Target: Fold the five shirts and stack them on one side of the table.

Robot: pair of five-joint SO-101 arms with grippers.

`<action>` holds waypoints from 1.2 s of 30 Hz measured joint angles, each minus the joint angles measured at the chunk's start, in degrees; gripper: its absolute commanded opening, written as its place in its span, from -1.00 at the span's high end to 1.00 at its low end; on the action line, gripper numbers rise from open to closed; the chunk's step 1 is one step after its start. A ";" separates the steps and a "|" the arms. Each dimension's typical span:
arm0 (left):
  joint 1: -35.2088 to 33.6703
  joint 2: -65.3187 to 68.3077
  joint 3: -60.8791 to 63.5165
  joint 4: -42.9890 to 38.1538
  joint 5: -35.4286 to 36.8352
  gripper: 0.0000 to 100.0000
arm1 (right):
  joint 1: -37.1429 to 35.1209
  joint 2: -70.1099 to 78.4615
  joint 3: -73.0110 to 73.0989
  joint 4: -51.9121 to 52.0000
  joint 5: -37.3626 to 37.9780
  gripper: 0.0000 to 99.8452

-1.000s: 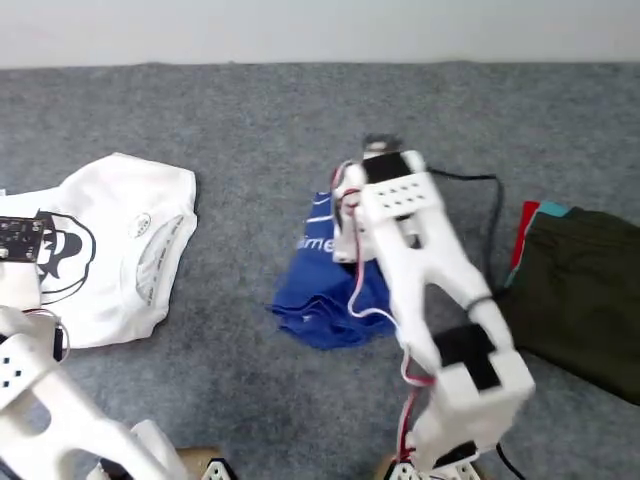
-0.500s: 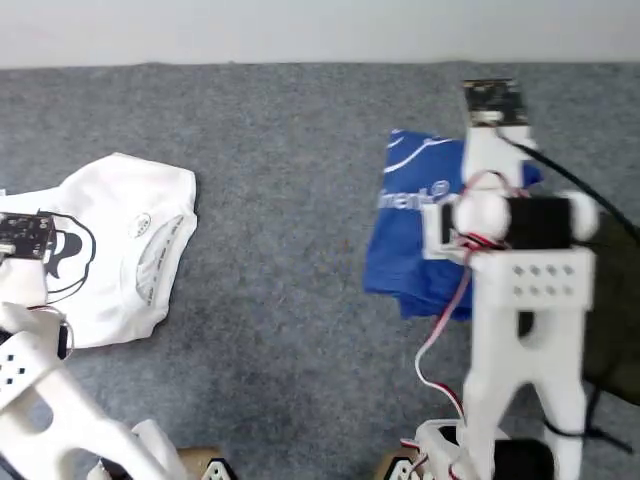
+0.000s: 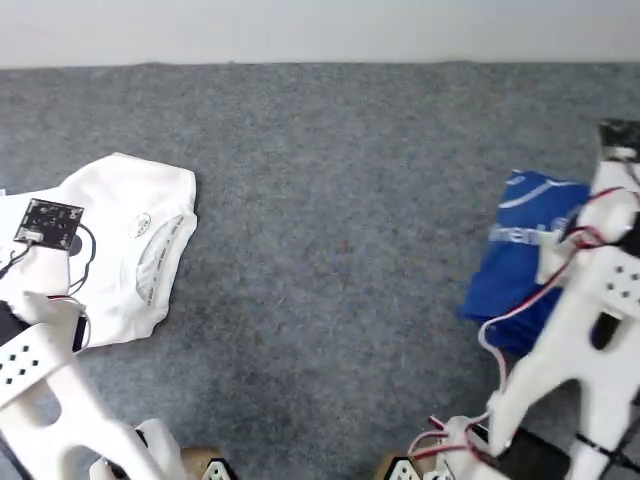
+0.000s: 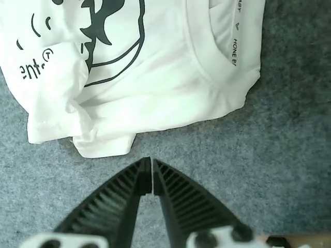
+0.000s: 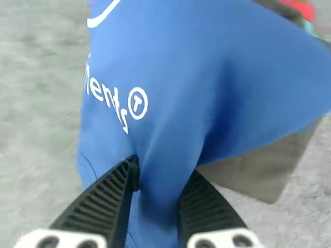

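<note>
Clamping blue shirt (image 5: 207,77), right gripper (image 5: 163,168) hangs — left gripper (image 4: 151,165) (closed) beside white shirt (image 4: 155,77).

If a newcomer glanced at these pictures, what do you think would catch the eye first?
Most striking is the blue shirt at the right edge of the grey table, bunched and pinched in the right gripper. Next comes the white shirt with a black graphic, lying at the left side. The left gripper is shut just off its edge, above bare table.
</note>
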 measured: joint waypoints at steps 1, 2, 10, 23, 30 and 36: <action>0.00 0.00 0.00 0.00 0.09 0.97 | 1.85 1.14 1.32 -2.73 1.14 0.97; 0.00 0.00 0.00 0.00 0.09 0.97 | 3.69 2.37 2.55 -5.63 2.37 0.94; 0.00 0.00 0.00 0.00 0.09 0.97 | 12.75 11.08 4.66 -18.02 7.65 0.18; 0.00 0.00 0.00 0.00 0.09 0.97 | 3.08 3.78 -3.60 0.97 7.74 0.87; 0.00 0.00 0.00 0.00 0.09 0.97 | 1.58 6.33 2.02 0.35 7.91 0.97; 0.00 0.00 0.00 0.00 0.09 0.97 | 3.16 16.26 13.80 -11.78 7.91 0.97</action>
